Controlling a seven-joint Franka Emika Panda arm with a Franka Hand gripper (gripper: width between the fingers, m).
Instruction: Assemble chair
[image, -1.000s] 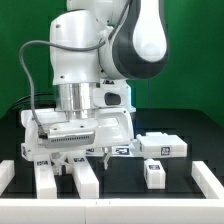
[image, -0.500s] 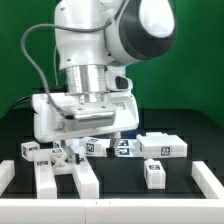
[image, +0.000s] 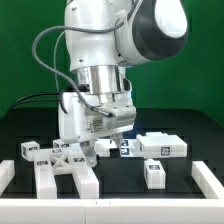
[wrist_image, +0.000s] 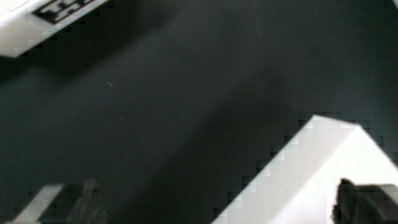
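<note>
Jaws spread wide and empty; white chair piece (wrist_image: 324, 170) lies on the table (wrist_image: 178, 100) under the gripper (wrist_image: 217, 202), crowding one side of the gap, not centred; its long axis cannot be told.

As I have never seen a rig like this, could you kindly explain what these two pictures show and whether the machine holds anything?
The big white machine is a robot arm building a small chair. The exterior view comes from a camera off the arm; the wrist view looks from the arm's wrist past its gripper. On the black table lie loose white chair parts with black-and-white tags, such as a cross-shaped piece and a small tagged block. The gripper stands wide open above the table and holds nothing; the white part in the wrist view seems to lie on the table beneath it.
</note>
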